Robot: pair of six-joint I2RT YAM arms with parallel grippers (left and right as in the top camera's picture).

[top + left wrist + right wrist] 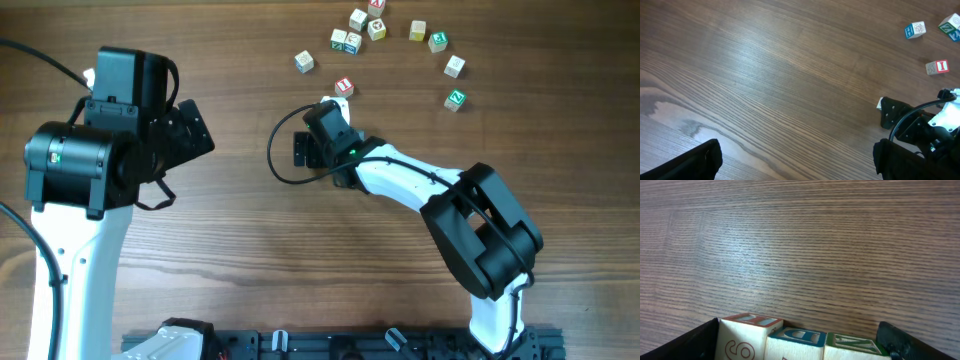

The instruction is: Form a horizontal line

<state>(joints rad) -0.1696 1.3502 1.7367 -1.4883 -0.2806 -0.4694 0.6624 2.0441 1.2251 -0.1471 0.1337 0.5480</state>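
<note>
Where the overhead camera looks down, the right gripper reaches over the middle of the wooden surface, just below a single red-marked cube. More loose cubes lie scattered toward the top of the view. The left gripper hangs well apart at the left, above bare wood.

From the left wrist, that gripper's fingers stand spread wide at the lower corners, with nothing between them. The right arm shows at the lower right, near the red-marked cube.

From the right wrist, the row of three cubes sits on the surface, joined side to side, with red, blue and green marks in turn. The right gripper's fingers stand open at the two ends, with the row between them.
</note>
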